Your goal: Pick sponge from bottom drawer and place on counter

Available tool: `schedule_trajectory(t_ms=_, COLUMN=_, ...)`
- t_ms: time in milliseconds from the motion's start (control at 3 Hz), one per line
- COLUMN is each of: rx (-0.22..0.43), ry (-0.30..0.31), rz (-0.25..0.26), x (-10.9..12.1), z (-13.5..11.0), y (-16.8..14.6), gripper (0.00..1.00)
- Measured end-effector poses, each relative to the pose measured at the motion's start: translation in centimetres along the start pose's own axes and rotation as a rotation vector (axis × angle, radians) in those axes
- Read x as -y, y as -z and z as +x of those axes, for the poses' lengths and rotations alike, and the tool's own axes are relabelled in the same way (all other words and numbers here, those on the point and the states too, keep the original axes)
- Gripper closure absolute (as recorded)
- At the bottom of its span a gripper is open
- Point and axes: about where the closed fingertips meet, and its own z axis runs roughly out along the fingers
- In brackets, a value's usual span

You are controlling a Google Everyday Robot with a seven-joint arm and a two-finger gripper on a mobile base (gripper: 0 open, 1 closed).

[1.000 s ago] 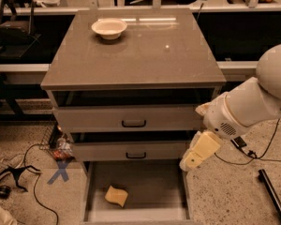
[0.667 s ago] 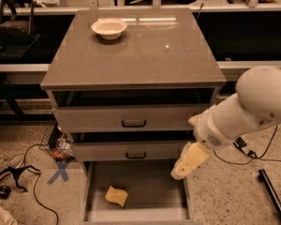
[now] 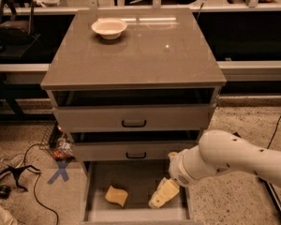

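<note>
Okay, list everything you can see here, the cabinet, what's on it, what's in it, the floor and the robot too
counter: one, glossy grey-brown, top of the cabinet
bowl: one, white, back left of the counter
top drawer: one, grey with black handle, under the counter
middle drawer: one, grey with black handle, below the top drawer
bottom drawer: one, grey, pulled out at floor level
sponge: one, pale yellow, left on the bottom drawer's floor
tape cross: one, blue, floor left of the cabinet
cables: a few, black, floor at left
arm: one, white, reaching in from the right
gripper: one, cream, over the bottom drawer, right of the sponge, apart from it
</note>
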Motion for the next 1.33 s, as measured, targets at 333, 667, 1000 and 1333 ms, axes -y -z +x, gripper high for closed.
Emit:
schedule_trajectory(t_ms=333, rx=0.02, ry=0.003, rz=0.042, x=1.1, z=-0.8, y=0.7, gripper=0.0)
schedule_trajectory(t_ms=667, rx=0.017, ry=0.0, rz=0.047, x=1.2, z=-0.7, y=0.5, gripper=0.0)
schedule_trajectory(t_ms=1000, rx=-0.002, ry=-0.018, rz=0.076, x=1.4, z=-0.2, y=-0.5, gripper=0.0)
schedule_trajectory(t_ms=1333, rx=-0.016, ry=0.013, rz=0.066, x=1.5, z=1.7, y=-4.9, gripper=0.0)
